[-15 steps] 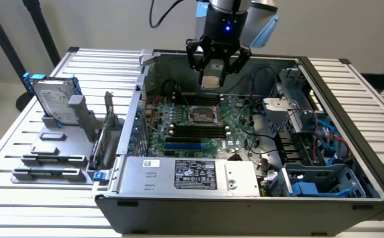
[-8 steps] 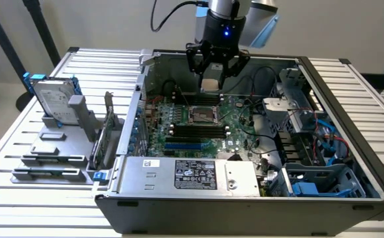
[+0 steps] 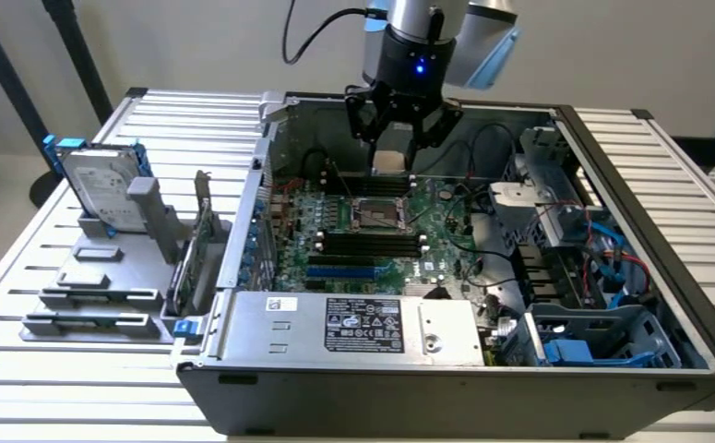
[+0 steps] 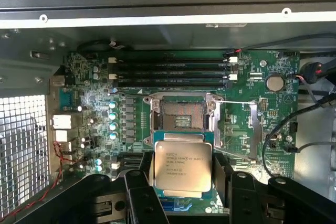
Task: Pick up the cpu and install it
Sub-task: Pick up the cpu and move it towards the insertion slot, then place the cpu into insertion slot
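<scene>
My gripper hangs over the open computer case, shut on the cpu, a small flat silver square held level between the black fingers. In the wrist view the cpu shows its printed metal top, gripped on two opposite sides by the fingers. Just beyond it lies the bare cpu socket on the green motherboard, with its metal frame swung open. In the exterior view the socket sits below the held chip, and a clear gap separates the two.
Black memory sticks fill slots beside the socket. The case wall and drive cage flank the board. A silver hard drive with blue brackets stands on a grey fixture at the exterior view's left. Cables run along one side.
</scene>
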Motion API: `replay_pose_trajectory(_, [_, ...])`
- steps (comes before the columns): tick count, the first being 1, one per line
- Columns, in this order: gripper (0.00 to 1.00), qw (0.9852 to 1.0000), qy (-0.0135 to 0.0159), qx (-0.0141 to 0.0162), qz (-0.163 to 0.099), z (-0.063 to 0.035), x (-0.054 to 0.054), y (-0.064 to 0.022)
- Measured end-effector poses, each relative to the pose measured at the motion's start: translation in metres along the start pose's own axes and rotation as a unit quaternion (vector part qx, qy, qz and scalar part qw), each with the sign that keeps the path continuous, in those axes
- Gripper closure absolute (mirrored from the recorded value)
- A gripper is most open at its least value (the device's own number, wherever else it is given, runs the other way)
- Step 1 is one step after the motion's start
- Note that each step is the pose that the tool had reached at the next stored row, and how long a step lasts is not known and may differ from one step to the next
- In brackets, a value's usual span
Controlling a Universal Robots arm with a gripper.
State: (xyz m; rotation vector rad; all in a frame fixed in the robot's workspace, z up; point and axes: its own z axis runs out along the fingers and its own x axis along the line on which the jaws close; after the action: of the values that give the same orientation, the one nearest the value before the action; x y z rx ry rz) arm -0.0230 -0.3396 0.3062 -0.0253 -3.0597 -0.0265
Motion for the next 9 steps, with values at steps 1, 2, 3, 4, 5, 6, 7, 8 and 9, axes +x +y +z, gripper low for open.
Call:
replay_pose_trajectory(1, [0.46,1.0,0.0,-0.0001,0.0,0.0,0.0,0.0])
replay_pose_trajectory(2, [0.46,1.0,0.0,0.0,0.0,0.0,0.0,0.0])
replay_pose_trajectory(3, [0.46,1.0,0.0,0.0,0.0,0.0,0.0,0.0])
replay_pose_trajectory(4, [0.46,1.0,0.0,0.0,0.0,0.0,0.0,0.0])
replay_pose_trajectory(5, [0.46,1.0,0.0,0.0,0.0,0.0,0.0,0.0])
replay_pose_trajectory(6, [0.46,1.0,0.0,-0.0001,0.0,0.0,0.0,0.0])
replay_pose_trajectory(7, [0.46,1.0,0.0,-0.0001,0.0,0.0,0.0,0.0])
replay_pose_trajectory(8, [0.46,1.0,0.0,-0.0001,0.0,0.0,0.0,0.0])
replay_pose_trajectory(9, [0.46,1.0,0.0,-0.0001,0.0,0.0,0.0,0.0])
